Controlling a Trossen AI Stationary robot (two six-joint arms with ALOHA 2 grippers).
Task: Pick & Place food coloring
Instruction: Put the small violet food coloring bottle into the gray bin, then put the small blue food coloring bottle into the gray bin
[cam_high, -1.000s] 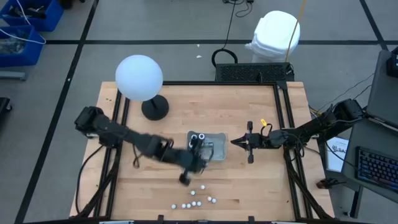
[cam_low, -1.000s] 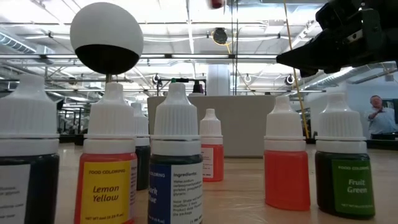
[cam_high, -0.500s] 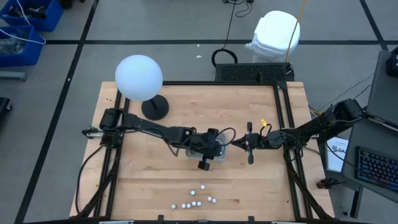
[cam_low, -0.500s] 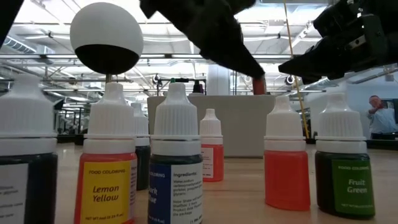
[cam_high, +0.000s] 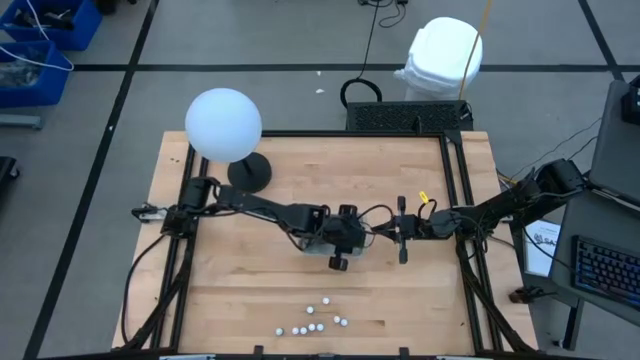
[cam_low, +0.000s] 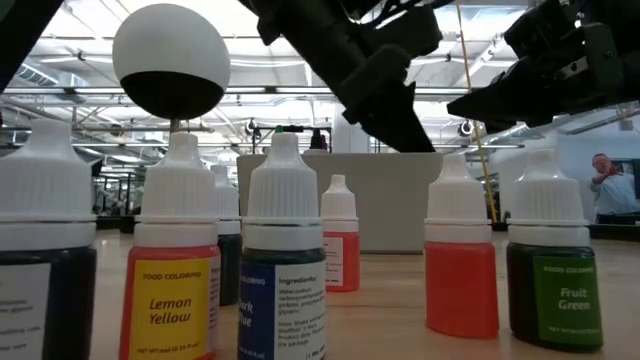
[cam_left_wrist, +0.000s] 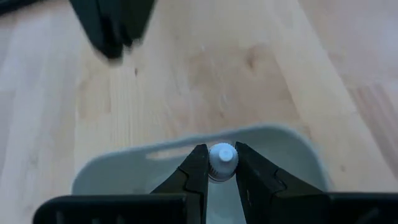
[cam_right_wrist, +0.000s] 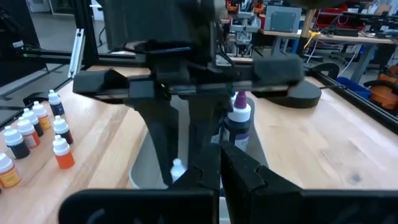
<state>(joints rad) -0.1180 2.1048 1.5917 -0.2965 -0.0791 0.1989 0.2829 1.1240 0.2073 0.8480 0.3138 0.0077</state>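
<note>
The food coloring bottles have white caps. Several stand in a cluster (cam_high: 312, 321) near the table's near edge, close up in the low view (cam_low: 180, 290). A clear tray (cam_left_wrist: 143, 155) sits at mid-table. My left gripper (cam_high: 338, 243) hangs over the tray, shut on one small bottle (cam_left_wrist: 222, 155). A purple-bodied bottle (cam_right_wrist: 239, 121) stands in the tray beyond it. My right gripper (cam_high: 384, 229) waits shut just right of the tray, touching nothing. My left gripper pinches the bottle's white cap (cam_left_wrist: 222, 154) between its two fingers (cam_left_wrist: 198, 167), coming from above and pointing down. The bottle hangs upright below the fingers, inside the tray's outline. Whether its base rests on the tray floor is hidden.
A white globe lamp (cam_high: 223, 123) on a dark base (cam_high: 249, 173) stands at the table's far left. The right arm's fingers (cam_right_wrist: 219, 163) point at the tray from close by. A person (cam_low: 605, 185) shows far off in the room.
My left gripper has swung from beside the near-edge cluster toward the far edge and right, carrying a reddish bottle lifted clear. It now stands over the tray and has come down, so the bottle no longer shows above the tray wall in the low view.
</note>
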